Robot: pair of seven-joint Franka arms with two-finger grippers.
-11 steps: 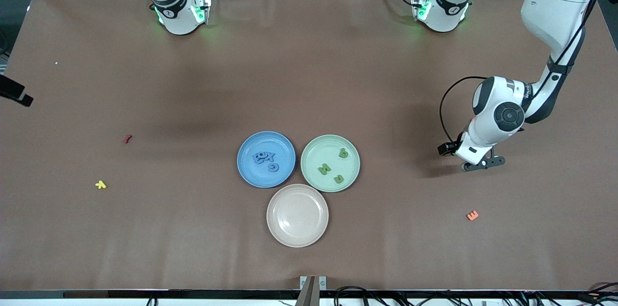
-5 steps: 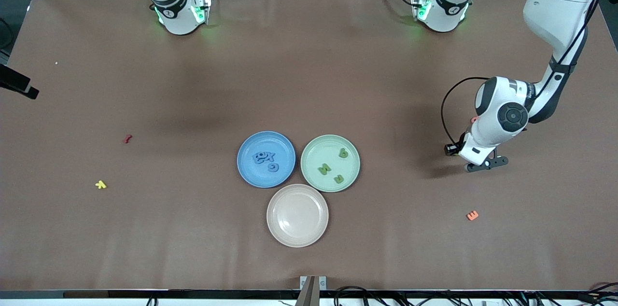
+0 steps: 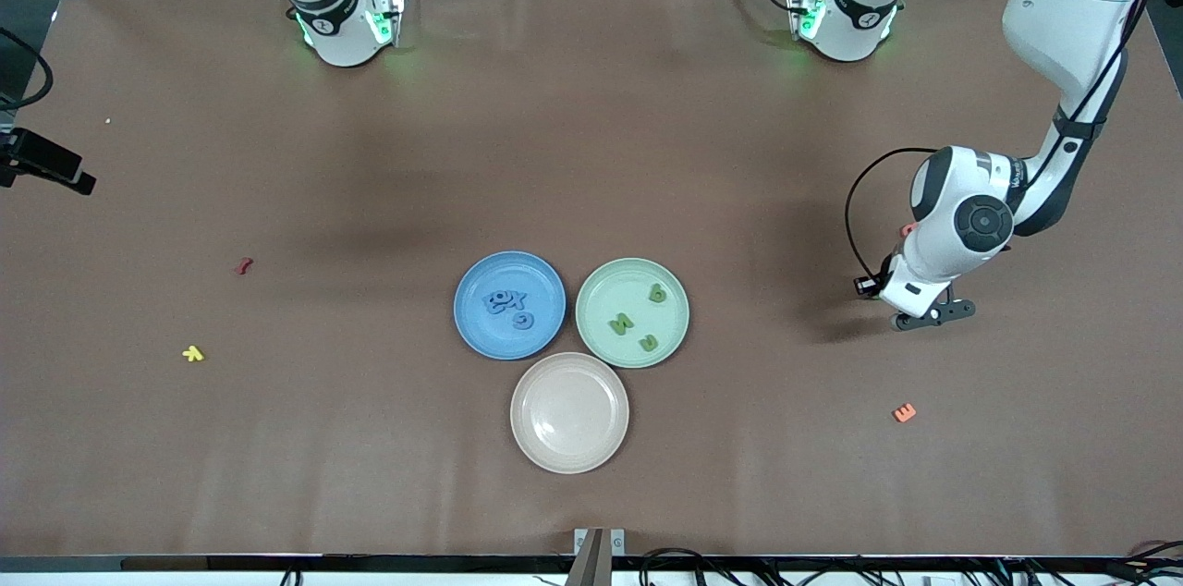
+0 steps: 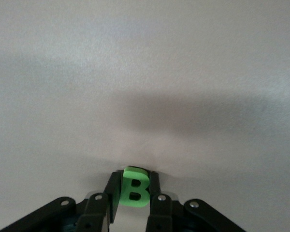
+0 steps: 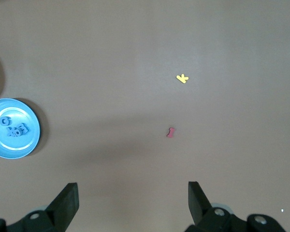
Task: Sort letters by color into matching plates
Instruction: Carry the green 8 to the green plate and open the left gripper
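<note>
While clamped, left tool (image 4: 134, 193) pinches green letter (image 4: 134, 187).

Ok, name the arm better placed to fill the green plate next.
Left. The left gripper is shut on a green letter B, toward its own end of the table from the green plate. The right gripper waits open, empty.

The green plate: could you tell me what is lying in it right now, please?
Three green letters lie in the green plate, spread apart. Their shapes are hard to read, and whatever lies beneath them is covered.
</note>
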